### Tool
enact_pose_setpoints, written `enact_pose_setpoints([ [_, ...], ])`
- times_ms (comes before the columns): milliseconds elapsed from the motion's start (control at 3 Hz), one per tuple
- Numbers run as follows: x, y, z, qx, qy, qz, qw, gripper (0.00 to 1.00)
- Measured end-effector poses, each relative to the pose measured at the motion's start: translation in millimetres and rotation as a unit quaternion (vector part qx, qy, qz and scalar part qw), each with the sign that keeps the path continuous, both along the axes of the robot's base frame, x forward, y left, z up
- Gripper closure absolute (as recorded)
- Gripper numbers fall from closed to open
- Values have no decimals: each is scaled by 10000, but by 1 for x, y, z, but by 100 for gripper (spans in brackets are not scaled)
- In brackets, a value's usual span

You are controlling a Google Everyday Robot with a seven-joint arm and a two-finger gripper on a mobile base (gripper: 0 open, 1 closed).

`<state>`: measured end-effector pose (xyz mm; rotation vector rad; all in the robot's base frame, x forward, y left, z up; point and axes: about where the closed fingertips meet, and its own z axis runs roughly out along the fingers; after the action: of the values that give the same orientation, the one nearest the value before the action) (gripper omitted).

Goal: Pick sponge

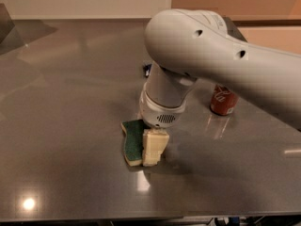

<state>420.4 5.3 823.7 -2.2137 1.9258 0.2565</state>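
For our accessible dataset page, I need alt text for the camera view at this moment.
A white robot arm reaches down from the right, its gripper touching a green-topped sponge on a grey reflective table. A red can sits to the right, partly hidden by the arm.
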Motion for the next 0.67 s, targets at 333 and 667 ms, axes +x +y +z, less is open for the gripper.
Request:
enact_pose_setpoints([
  [333, 4, -4, 7, 112, 89, -60, 9999, 64],
  [667, 10, -12, 27, 301, 184, -131, 9993, 87],
])
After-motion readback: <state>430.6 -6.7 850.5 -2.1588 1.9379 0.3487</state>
